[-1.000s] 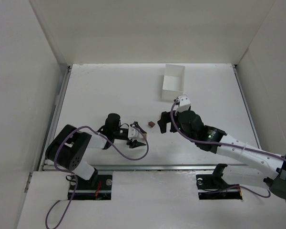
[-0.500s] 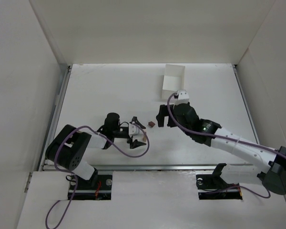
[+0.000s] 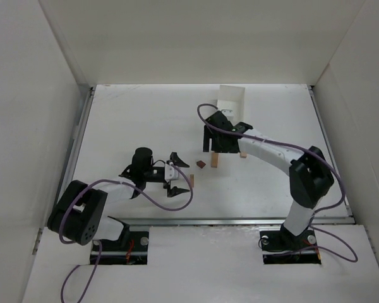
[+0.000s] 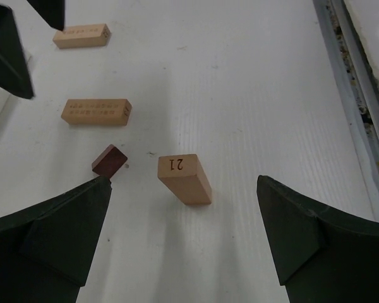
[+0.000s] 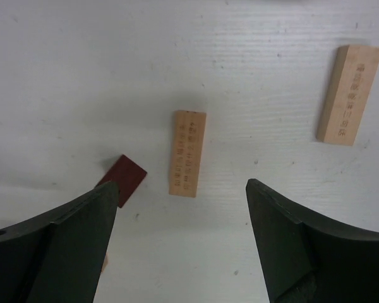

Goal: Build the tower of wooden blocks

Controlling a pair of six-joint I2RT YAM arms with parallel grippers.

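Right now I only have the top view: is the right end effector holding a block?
Observer: No. The right wrist view shows the right end effector open and empty, with a flat tan block lined up between its fingers.
Operator: And the speck by the left end effector?
Observer: A numbered block, tan, with 21 printed on its end. Nothing touches it, and that end effector is open.
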